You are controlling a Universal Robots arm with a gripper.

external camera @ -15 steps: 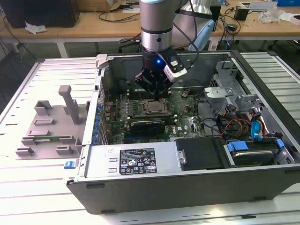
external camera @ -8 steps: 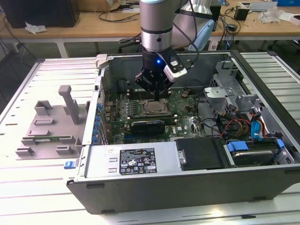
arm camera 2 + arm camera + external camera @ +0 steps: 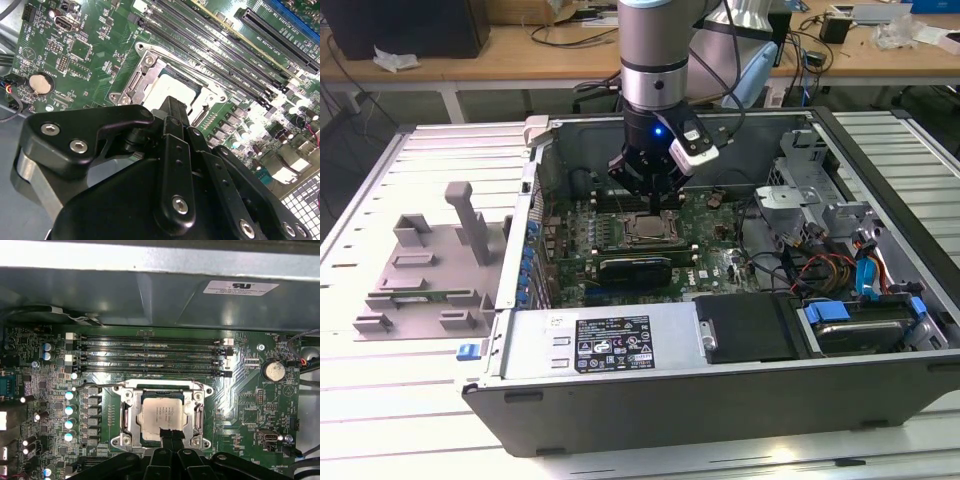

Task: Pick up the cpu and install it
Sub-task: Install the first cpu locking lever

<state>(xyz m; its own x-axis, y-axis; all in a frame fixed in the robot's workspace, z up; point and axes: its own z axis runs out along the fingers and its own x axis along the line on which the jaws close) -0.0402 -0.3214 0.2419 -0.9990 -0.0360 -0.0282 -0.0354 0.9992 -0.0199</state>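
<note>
**A:** What do we make of the end effector (image 3: 170,434)?

**B:** Its two fingers (image 3: 164,435) are drawn together with nothing clamped between them (both wrist views show the tips meeting). They hang right over one edge of the socket (image 3: 131,412). We cannot tell whether they touch anything there.

**A:** And the cpu (image 3: 162,415)?

**B:** It lies flat inside the socket, silvery top up. The fingertips sit over its near edge, so the chip is just under and ahead of the end effector.

**A:** Shall we count?

**B:** We see one cpu and one socket. Four long memory slots (image 3: 150,355) run side by side just beside the socket. One coin battery (image 3: 274,371) is on the motherboard (image 3: 240,405), farther from the socket than the slots. In the exterior view, one open computer case (image 3: 720,395) surrounds the socket. One grey fixture tray (image 3: 420,270) lies on the desk (image 3: 380,420), well apart from the socket, toward the exterior view's left.
</note>
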